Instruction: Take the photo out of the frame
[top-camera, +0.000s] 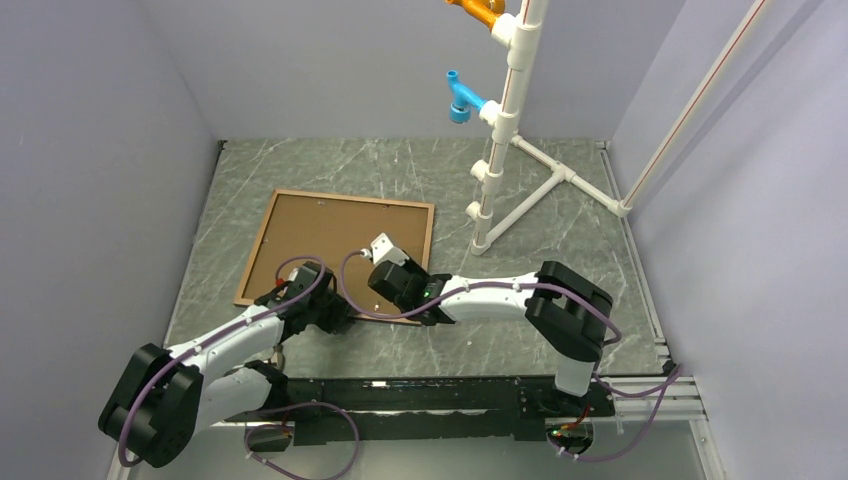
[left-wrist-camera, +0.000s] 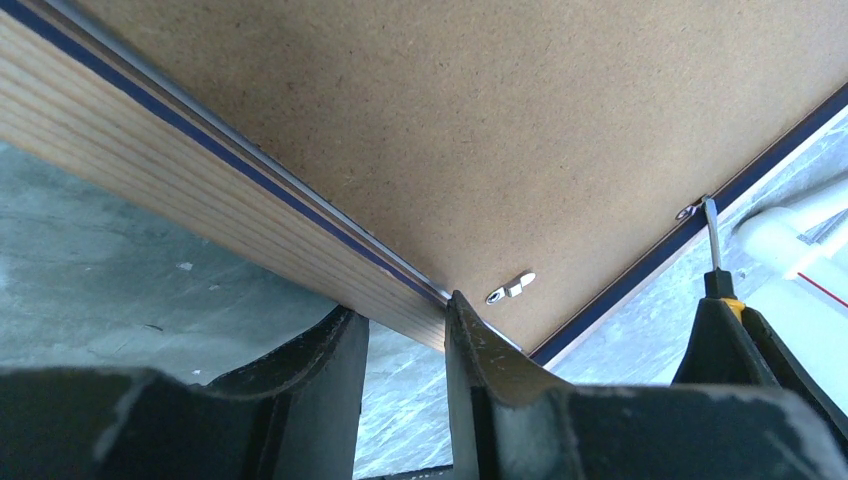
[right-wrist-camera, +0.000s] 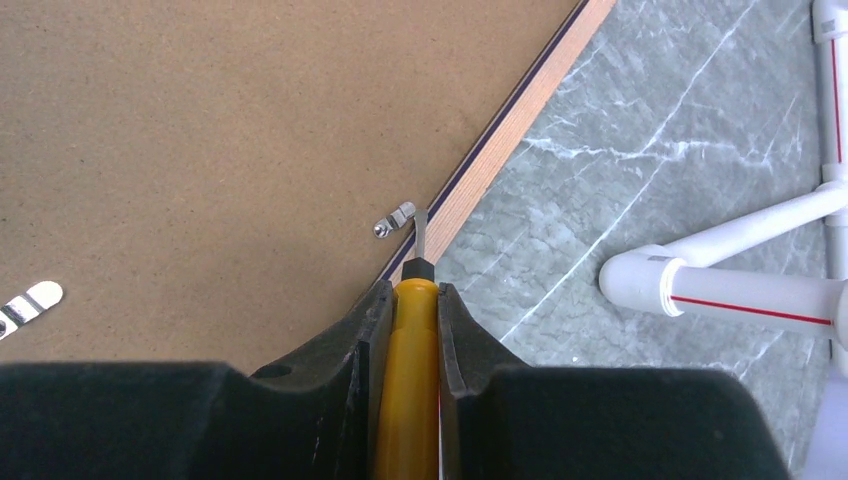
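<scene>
The frame (top-camera: 257, 250) lies face down on the table, its navy rim (right-wrist-camera: 470, 160) around a brown backing board (top-camera: 340, 245). The photo is hidden under the board. My left gripper (top-camera: 330, 312) is at the frame's near edge; in the left wrist view (left-wrist-camera: 400, 320) its fingers pinch the frame's wooden side rail (left-wrist-camera: 200, 180) near a corner. My right gripper (top-camera: 405, 280) is shut on a yellow-handled screwdriver (right-wrist-camera: 408, 380). The screwdriver's blade touches a small metal tab (right-wrist-camera: 393, 220) at the frame's right edge. The screwdriver also shows in the left wrist view (left-wrist-camera: 712, 250).
A white pipe stand (top-camera: 500, 150) with a blue hook (top-camera: 460, 100) and an orange hook (top-camera: 478, 10) rises right of the frame; its foot (right-wrist-camera: 740, 290) lies close by. Another metal tab (left-wrist-camera: 510, 289) sits near the left gripper. Walls enclose the table on three sides.
</scene>
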